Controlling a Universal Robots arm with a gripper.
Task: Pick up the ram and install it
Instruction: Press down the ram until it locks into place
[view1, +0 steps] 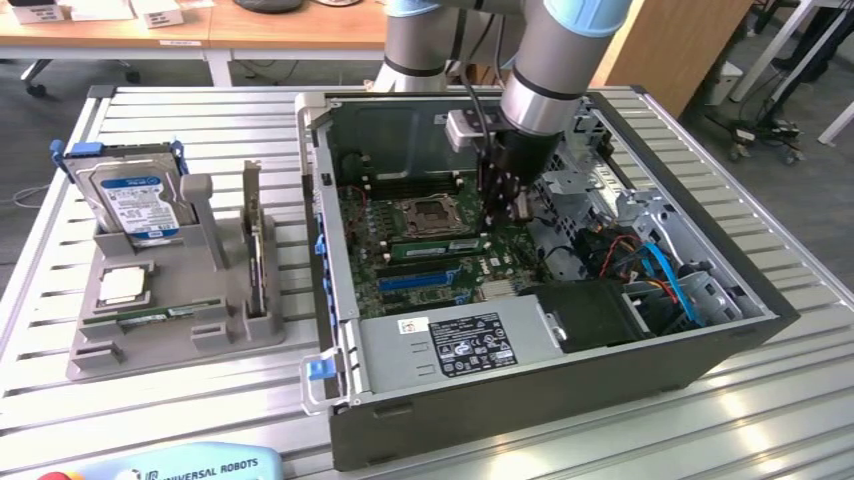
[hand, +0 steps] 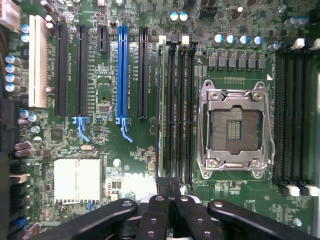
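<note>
We see our tool (hand: 169, 200) closed above the motherboard (hand: 125, 150), seemingly pressing the ram (hand: 161, 100) edge-on into a memory slot beside the CPU socket (hand: 234, 129); uneven pressure could leave it tilted, half-seated, or damage the slot.

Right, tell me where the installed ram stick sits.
In the exterior view the ram stick lies seated in a motherboard slot just below the empty CPU socket, beside the gripper.
</note>
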